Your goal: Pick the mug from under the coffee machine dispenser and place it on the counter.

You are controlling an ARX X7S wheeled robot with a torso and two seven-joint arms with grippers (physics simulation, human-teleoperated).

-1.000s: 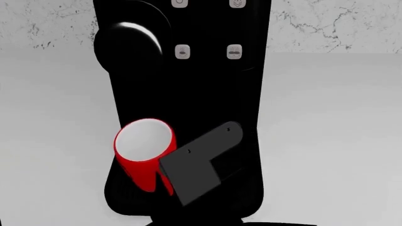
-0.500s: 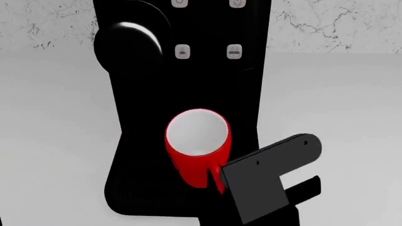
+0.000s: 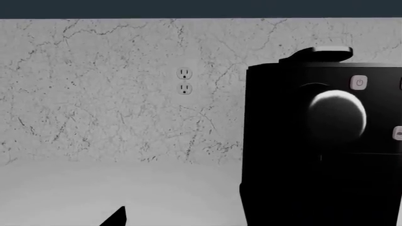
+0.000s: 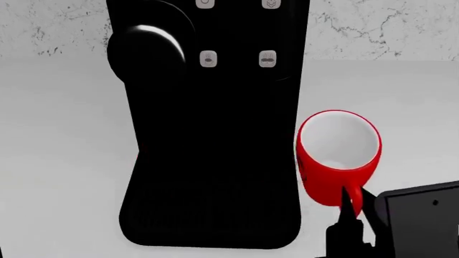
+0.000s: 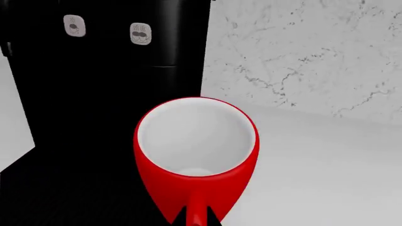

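Observation:
The red mug (image 4: 337,156), white inside, hangs tilted to the right of the black coffee machine dispenser (image 4: 215,134), clear of its ribbed drip tray (image 4: 208,215) and over the white counter (image 4: 64,161). My right gripper (image 4: 351,207) is shut on the mug's thin red handle. In the right wrist view the mug (image 5: 196,150) fills the middle, with the gripper (image 5: 196,217) pinching the handle and the machine (image 5: 94,94) beside it. The left wrist view shows the machine (image 3: 320,155) and one fingertip (image 3: 116,217) of my left gripper (image 3: 201,222), set wide and holding nothing.
A white marbled wall (image 3: 94,94) with a double outlet (image 3: 184,81) runs behind the counter (image 3: 125,188). White countertop (image 4: 401,97) stretches to the right of the machine and more of it lies to the left.
The right gripper has carried the mug rightward, from over the drip tray in front of the machine to beside its right side. The machine has not moved.

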